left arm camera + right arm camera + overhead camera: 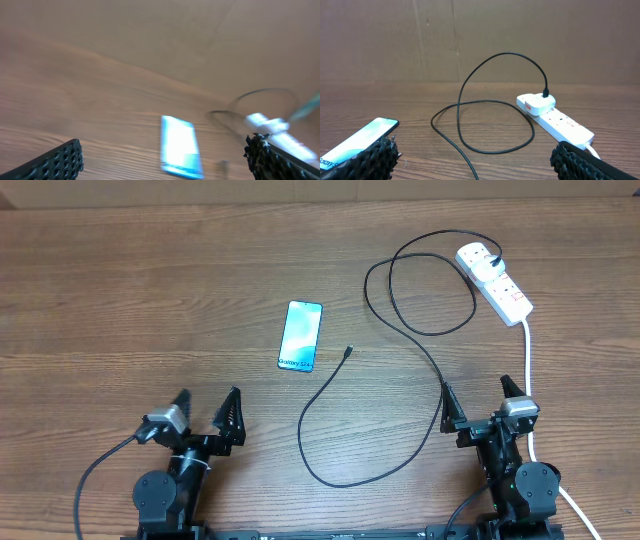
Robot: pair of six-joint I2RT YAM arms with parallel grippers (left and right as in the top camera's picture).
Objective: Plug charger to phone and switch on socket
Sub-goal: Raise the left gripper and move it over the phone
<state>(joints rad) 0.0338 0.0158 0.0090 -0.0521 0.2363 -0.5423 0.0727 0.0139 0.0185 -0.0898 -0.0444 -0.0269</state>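
Task not begun: charger [420,350] tip lies near phone [300,336], unconnected; other end sits in socket [494,280]; left tool [209,395] and right tool [475,385] wide open, empty.

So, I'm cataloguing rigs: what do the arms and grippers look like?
The left arm and right arm are black with round joint housings and black cables trailing off them. The left gripper and right gripper each have two tapered black fingers with knobbly pads and a small grey block at the wrist.
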